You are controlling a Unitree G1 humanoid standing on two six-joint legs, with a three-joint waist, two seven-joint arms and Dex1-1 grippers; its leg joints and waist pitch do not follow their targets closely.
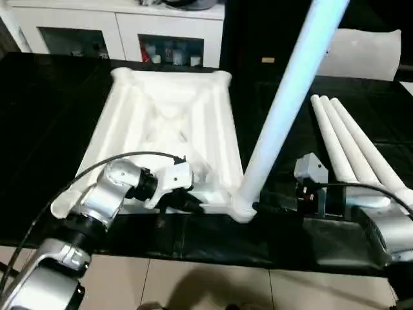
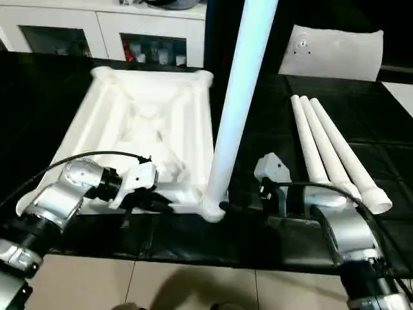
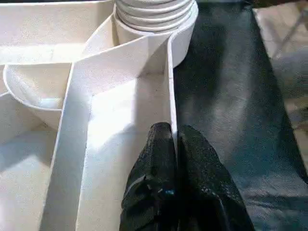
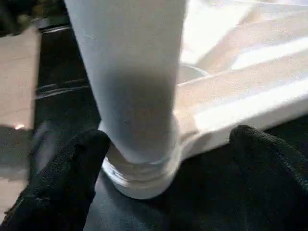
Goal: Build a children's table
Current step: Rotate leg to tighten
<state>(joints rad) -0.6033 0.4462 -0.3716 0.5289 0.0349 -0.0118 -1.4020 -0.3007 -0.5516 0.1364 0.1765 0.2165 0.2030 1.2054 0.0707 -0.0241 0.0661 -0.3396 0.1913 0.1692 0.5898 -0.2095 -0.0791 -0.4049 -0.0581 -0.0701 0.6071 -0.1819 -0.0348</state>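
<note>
1. The white tabletop (image 1: 171, 123) lies upside down on the black work surface (image 1: 58, 116), with its ribbed underside facing up.
2. One white leg (image 1: 284, 103) stands in the round corner socket (image 1: 240, 206) at the near right corner of the tabletop. It rises steeply and leans a little to the right, and its top goes out of the picture.
3. In the left wrist view the threaded base of this leg (image 3: 154, 14) sits inside the socket.
4. The left gripper (image 3: 174, 159) is at the near edge of the tabletop, left of the socket. Its two black fingers are pressed together on the thin side wall of the tabletop (image 3: 169, 96), one finger on each side of it.
5. The right gripper (image 4: 168, 159) is low on the black surface, just to the right of the standing leg. Its fingers (image 4: 72, 163) are spread wide, one on each side of the base of the leg, and they hold nothing.
6. Three more legs (image 1: 352, 145) lie side by side on the black surface, to the right of the tabletop and well apart from it.
7. A white chair stands farther back on the right.
8. White cabinets (image 1: 116, 29) stand behind the work surface.
</note>
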